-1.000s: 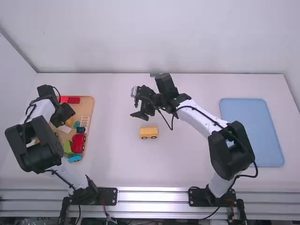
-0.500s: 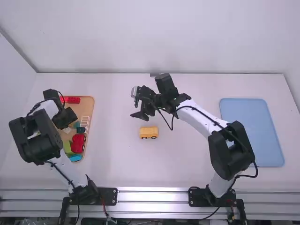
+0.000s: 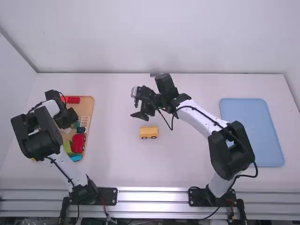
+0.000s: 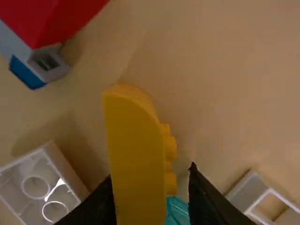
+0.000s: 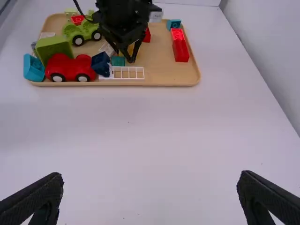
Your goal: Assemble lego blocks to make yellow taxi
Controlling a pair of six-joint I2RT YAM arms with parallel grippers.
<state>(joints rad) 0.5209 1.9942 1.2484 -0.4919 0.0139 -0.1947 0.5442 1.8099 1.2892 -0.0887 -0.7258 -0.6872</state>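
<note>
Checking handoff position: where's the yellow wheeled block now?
High view: yellow wheeled block is on the white table near the middle, right of the wooden tray, just nearer the arm bases than the right gripper.

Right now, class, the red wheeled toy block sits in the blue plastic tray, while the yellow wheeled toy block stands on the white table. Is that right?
Wrong tray: the high view shows the red wheeled block in the tan tray; the yellow block stands on the white table.

Looking like smooth wood on the tray (image 5: 164,75). Showing smooth plastic on the yellow block (image 4: 133,154), glossier on the white block (image 4: 68,169) inside the tray. Appearing matt on the table (image 5: 140,140) around the tray.
</note>
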